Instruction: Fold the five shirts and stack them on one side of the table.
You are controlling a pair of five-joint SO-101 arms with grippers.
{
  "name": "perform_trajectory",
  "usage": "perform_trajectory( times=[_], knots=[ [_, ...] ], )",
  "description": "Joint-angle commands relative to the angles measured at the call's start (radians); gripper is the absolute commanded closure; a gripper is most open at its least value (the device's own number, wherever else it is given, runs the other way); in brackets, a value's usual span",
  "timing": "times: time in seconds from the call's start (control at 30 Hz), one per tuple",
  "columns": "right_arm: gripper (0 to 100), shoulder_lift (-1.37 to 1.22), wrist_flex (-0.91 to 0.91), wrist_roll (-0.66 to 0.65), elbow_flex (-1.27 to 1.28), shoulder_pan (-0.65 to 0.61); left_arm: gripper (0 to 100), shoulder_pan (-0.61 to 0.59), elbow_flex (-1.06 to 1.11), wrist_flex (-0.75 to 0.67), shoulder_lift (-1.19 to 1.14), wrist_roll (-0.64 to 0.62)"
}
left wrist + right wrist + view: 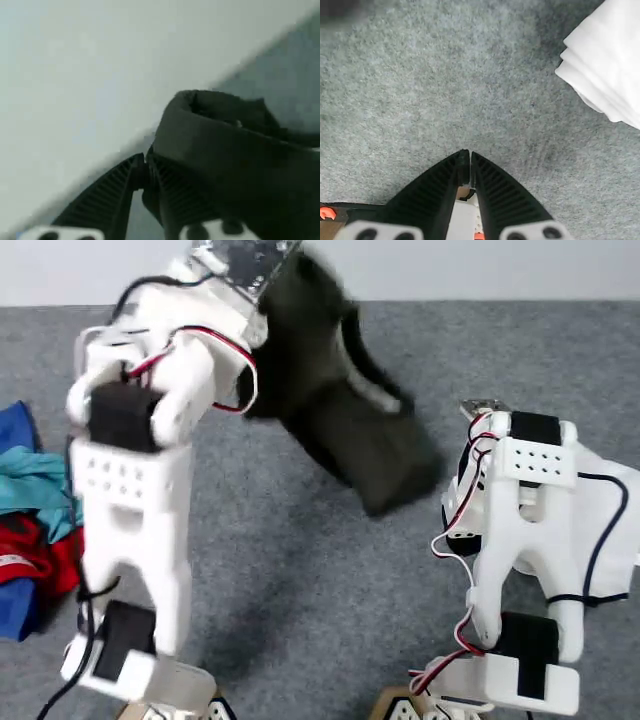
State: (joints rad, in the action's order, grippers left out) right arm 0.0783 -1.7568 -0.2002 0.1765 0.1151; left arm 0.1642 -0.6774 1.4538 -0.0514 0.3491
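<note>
A dark shirt (pixel 340 405) hangs in the air at the back middle of the grey table, its lower part drooping toward the right. My left gripper (pixel 262 285) is raised high at the back and is shut on the shirt's top edge; in the left wrist view the black fingers (pixel 147 170) pinch the dark shirt (pixel 225 145). My right gripper (pixel 470 156) is shut with nothing in it, pointing down at bare grey felt. A folded white shirt (pixel 605 75) lies beside it, at the table's right side (pixel 610 500).
A heap of unfolded blue, teal and red shirts (pixel 30 530) lies at the table's left edge. The grey felt table (pixel 300 570) is open in the middle front. The right arm (pixel 520 540) stands at the white shirt's left side.
</note>
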Motion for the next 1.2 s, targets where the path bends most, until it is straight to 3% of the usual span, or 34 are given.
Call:
perform_trajectory(
  times=[0.0, 0.13, 0.23, 0.33, 0.47, 0.57, 0.7, 0.87, 1.17],
  knots=[
    [99.0, 0.044, -0.038, 0.002, -0.011, -0.008, 100, -0.152, 0.111, 0.124, -0.091, 0.005],
    [99.0, 0.041, -0.038, 0.002, -0.011, -0.008, 99, -0.39, 0.237, 0.094, -0.207, 0.161],
    [99.0, 0.039, -0.038, 0.002, -0.011, -0.008, 93, -0.531, 0.242, 0.074, -0.264, 0.259],
    [99.0, 0.036, -0.038, 0.002, -0.011, -0.008, 86, -0.603, 0.214, 0.072, -0.267, 0.319],
    [99.0, 0.036, -0.038, 0.002, -0.011, -0.008, 80, -0.595, 0.119, 0.11, -0.233, 0.322],
    [99.0, 0.042, -0.038, 0.0, -0.011, -0.004, 78, -0.496, 0.027, 0.19, -0.199, 0.322],
    [99.0, 0.044, -0.039, 0.0, -0.011, -0.002, 78, -0.258, -0.038, 0.302, -0.18, 0.316],
    [99.0, 0.048, -0.041, 0.0, -0.04, 0.021, 78, -0.003, 0.01, 0.278, -0.216, 0.278],
    [99.0, 0.183, -0.041, -0.018, -0.147, 0.239, 78, 0.236, 0.018, 0.143, -0.44, 0.239]
  ],
)
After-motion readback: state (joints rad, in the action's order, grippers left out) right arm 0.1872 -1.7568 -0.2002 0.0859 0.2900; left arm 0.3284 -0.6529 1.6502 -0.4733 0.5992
